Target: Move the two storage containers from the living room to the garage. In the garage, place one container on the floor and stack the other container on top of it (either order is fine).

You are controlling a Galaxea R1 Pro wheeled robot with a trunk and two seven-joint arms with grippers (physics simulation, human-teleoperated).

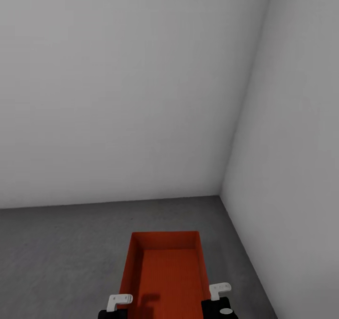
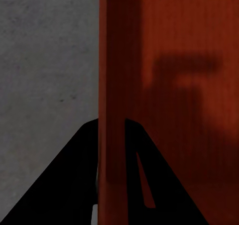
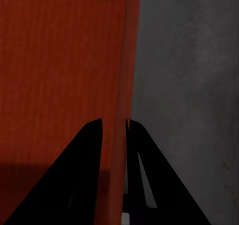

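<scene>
Both hands are closed on one storage container (image 1: 165,272): the left hand (image 2: 110,185) is pinched on its left long wall, one finger inside and one outside, and the right hand (image 3: 113,185) is clamped the same way on the opposite wall. In the head view the orange-red bin is held low in front of the robot, its open top up and its ribbed bottom visible, with the left hand (image 1: 120,301) and right hand (image 1: 220,289) at its near end. Dark grey concrete floor (image 1: 61,253) lies beneath it, and a corner of pale grey walls (image 1: 141,98) stands beyond, so the garage appears to have been reached. Whether the bin is already resting on the floor cannot be told. No second bin is seen here.

The step in hand is judged to be the setting down. The bin should be kept level, with both arms lowered at an equal rate so that the thin walls are not twisted. The hands should be opened only once the bottom is borne flat by the concrete, and some room should be left from the walls for stacking.
</scene>
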